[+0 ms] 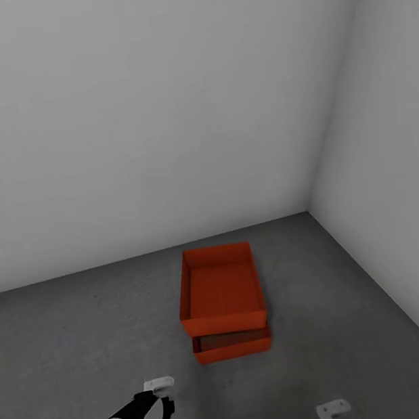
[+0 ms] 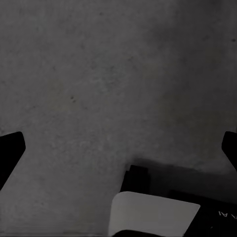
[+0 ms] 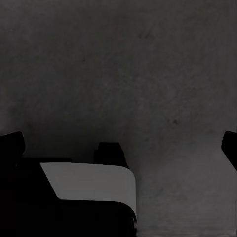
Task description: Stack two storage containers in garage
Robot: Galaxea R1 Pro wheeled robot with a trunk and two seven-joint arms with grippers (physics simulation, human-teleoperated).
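two orange-red storage containers sit on the dark grey floor [image 1: 88,341] of the garage, near the corner where two pale grey walls [image 1: 151,110] meet. the top container [image 1: 220,290] rests on the bottom container [image 1: 233,346]. the top one is pushed a little toward the back wall, so the near edge of the bottom one sticks out in front. both boxes are open on top and look empty inside. the left gripper [image 1: 158,392] hangs over the floor, in front of the boxes and a bit to their left, not touching them. the right gripper [image 1: 334,414] is low at the near edge of the head view, in front of the boxes and to their right, also apart from them. in each wrist view the two dark fingers [image 2: 10,153] [image 3: 11,145] stand wide apart with bare grey floor between them, so both claws are wide and hold nothing.
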